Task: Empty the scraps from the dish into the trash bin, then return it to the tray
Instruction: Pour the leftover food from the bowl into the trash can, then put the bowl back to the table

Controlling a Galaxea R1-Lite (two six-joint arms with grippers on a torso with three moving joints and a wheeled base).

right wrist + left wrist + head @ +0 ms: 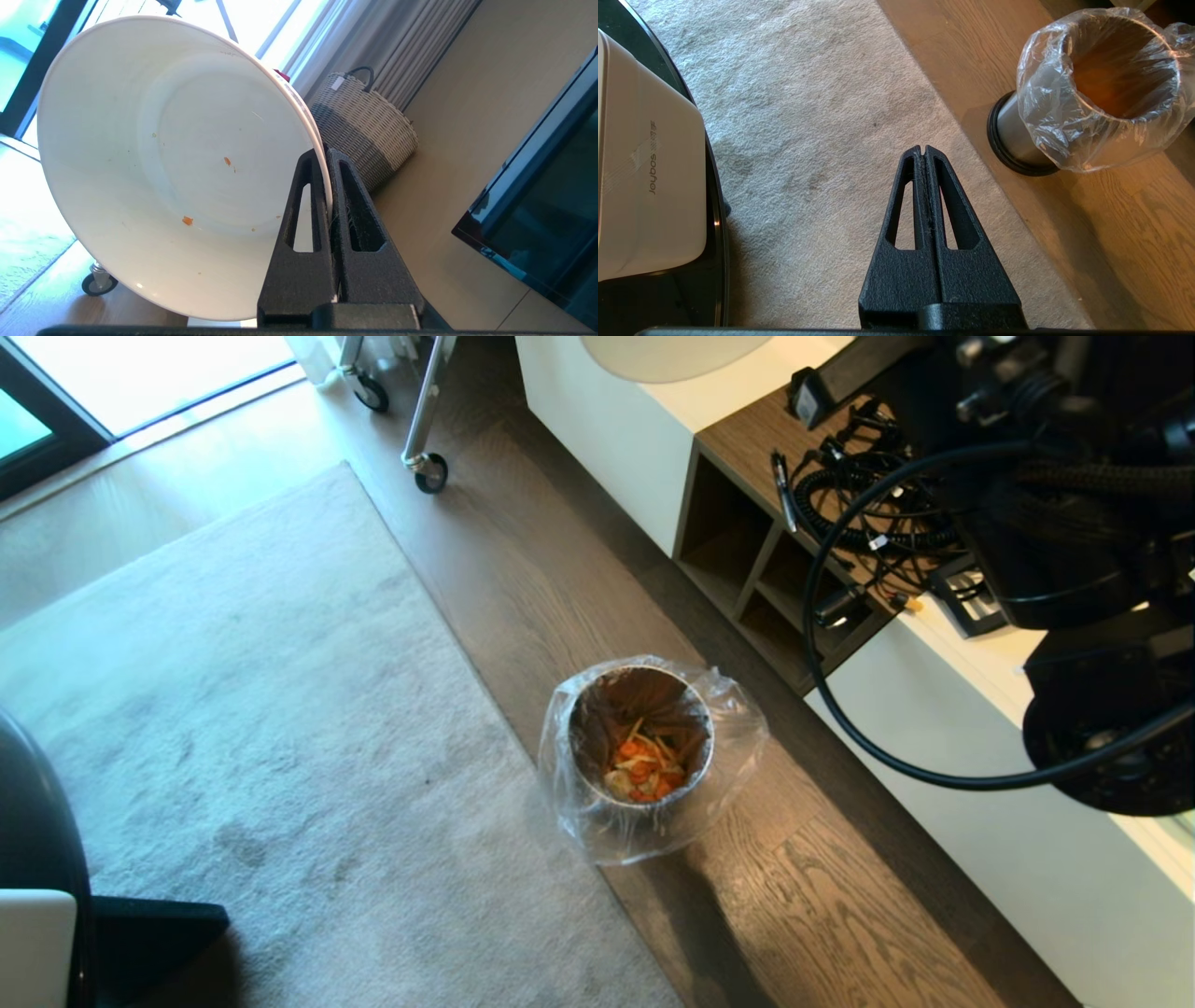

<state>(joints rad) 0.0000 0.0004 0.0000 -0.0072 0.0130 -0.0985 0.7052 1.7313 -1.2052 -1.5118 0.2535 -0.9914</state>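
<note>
Scanning from my left: left gripper (923,151) hangs pressed shut over the carpet, idle. Trash bin (640,737) holds the scraps (642,767). On the right, my right gripper (327,156) pinches the dish (177,163) by its thin rim; tilted, it could slip swinging back.

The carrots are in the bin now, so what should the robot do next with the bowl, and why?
Probably swing the right pincer, shut on the rim of the dish, back toward the tray, which is out of view. The dish holds only tiny orange specks, and the scraps already lie in the trash bin. The left pincer rests shut over the carpet.
</note>
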